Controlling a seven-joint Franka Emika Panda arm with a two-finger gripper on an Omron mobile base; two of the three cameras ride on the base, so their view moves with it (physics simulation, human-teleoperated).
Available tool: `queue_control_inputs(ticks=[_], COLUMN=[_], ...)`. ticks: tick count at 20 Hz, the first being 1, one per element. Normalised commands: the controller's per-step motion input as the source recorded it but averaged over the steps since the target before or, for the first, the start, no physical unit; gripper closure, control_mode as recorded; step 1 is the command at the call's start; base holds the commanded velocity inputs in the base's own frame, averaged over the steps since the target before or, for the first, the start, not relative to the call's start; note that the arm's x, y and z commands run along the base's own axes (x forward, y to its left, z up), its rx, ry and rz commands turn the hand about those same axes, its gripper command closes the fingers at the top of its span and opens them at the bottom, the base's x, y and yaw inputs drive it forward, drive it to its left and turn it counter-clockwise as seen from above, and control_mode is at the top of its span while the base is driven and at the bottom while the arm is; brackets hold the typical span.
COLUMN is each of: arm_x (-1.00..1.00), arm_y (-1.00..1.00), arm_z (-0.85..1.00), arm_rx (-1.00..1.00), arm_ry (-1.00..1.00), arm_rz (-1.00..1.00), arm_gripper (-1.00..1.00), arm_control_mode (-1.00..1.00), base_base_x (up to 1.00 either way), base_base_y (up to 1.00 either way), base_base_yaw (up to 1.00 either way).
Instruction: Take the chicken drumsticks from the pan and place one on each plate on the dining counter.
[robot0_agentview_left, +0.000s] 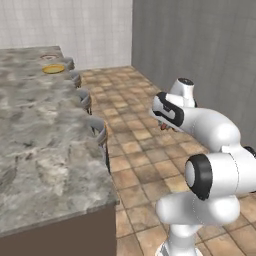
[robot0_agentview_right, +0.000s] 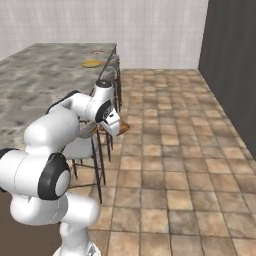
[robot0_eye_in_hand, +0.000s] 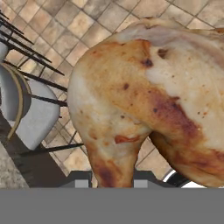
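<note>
1. Claw (robot0_eye_in_hand: 107, 183) clenched on a chicken drumstick (robot0_eye_in_hand: 144, 100), held over the tiled floor beside the stools.
2. Yellow-rimmed plate (robot0_agentview_left: 53, 69) lies far ahead and to the left, on the dining counter (robot0_agentview_left: 40, 150).
3. Judgement: carry it forward-left.

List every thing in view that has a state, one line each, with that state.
gripper: shut on the drumstick, above the tiled floor beside the stools.
drumstick: held between the fingers, off any plate.
yellow-rimmed plate: flat on the dining counter, no drumstick on it.
dark-rimmed plate: farther along the counter; contents too small to tell.
</note>
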Motion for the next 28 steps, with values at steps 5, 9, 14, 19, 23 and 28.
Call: queue_control_inputs(ticks=[5, 9, 14, 19, 23, 28], arm_x=[0.0, 0.0, 0.0, 0.0, 0.0, 0.0], arm_y=[0.0, 0.0, 0.0, 0.0, 0.0, 0.0], arm_z=[0.0, 0.0, 0.0, 0.0, 0.0, 0.0], arm_rx=[0.0, 0.0, 0.0, 0.0, 0.0, 0.0], arm_ry=[0.0, 0.0, 0.0, 0.0, 0.0, 0.0], arm_rz=[0.0, 0.0, 0.0, 0.0, 0.0, 0.0], arm_gripper=[1.0, 1.0, 1.0, 1.0, 1.0, 1.0], arm_control_mode=[1.0, 1.0, 1.0, 1.0, 1.0, 1.0], base_base_x=[0.64, 0.86, 0.99, 1.0, 1.0, 1.0], base_base_y=[-0.72, -0.49, -0.34, -0.26, -0.28, -0.29], base_base_yaw=[0.06, 0.16, 0.17, 0.18, 0.16, 0.15])
